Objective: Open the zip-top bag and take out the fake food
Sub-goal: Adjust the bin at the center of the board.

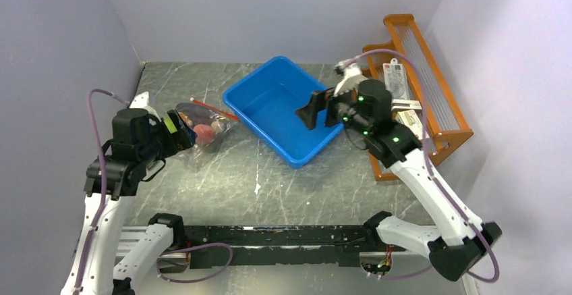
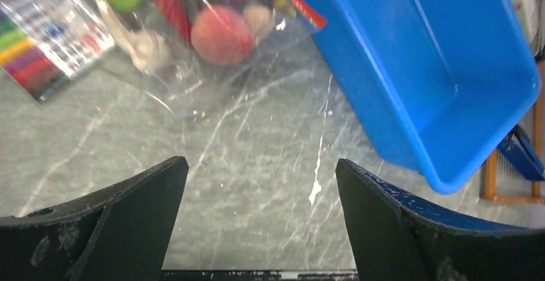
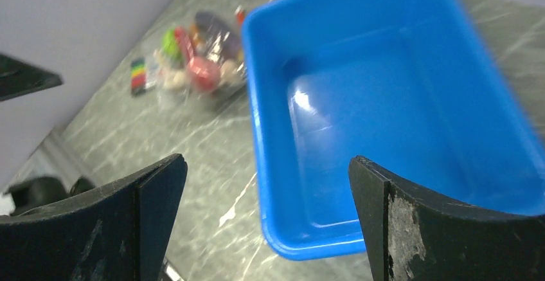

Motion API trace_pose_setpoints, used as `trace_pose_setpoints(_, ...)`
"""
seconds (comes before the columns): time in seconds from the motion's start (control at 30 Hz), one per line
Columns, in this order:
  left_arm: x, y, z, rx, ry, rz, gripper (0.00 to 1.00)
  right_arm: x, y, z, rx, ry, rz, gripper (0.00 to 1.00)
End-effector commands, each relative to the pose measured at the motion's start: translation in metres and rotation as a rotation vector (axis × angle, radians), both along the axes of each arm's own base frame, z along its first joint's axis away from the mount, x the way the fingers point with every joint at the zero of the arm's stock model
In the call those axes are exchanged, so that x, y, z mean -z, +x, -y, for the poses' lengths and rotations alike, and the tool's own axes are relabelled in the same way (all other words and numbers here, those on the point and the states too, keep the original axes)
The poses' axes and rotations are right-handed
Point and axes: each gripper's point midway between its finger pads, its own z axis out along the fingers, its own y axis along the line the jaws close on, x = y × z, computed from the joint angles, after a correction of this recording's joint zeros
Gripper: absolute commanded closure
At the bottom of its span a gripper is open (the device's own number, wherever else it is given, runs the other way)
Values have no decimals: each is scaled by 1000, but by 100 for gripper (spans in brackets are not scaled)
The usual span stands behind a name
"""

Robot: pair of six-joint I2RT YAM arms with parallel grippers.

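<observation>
Robotics lab booth (plain partition walls (image 1: 61,52)) around a marbled table (image 1: 283,180) with black arm-mounting rail (image 1: 270,236).

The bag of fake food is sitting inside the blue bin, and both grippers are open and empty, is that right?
Not quite. The zip-top bag lies on the table beside the blue bin, not inside it. The top external view shows it left of the bin. The left gripper and right gripper are indeed open and empty.
</observation>
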Motion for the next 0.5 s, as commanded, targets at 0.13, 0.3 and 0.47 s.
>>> trace_pose_setpoints(0.13,27,-10,13,37,-98,-39,2,81,-36,-83,-217,-244,-156,0)
trace_pose_setpoints(0.3,25,-19,3,-25,-92,-24,2,122,-61,-120,-305,-373,-167,0)
trace_pose_setpoints(0.47,21,-26,-6,-75,-81,6,2,154,-75,-140,-342,-481,-125,0)
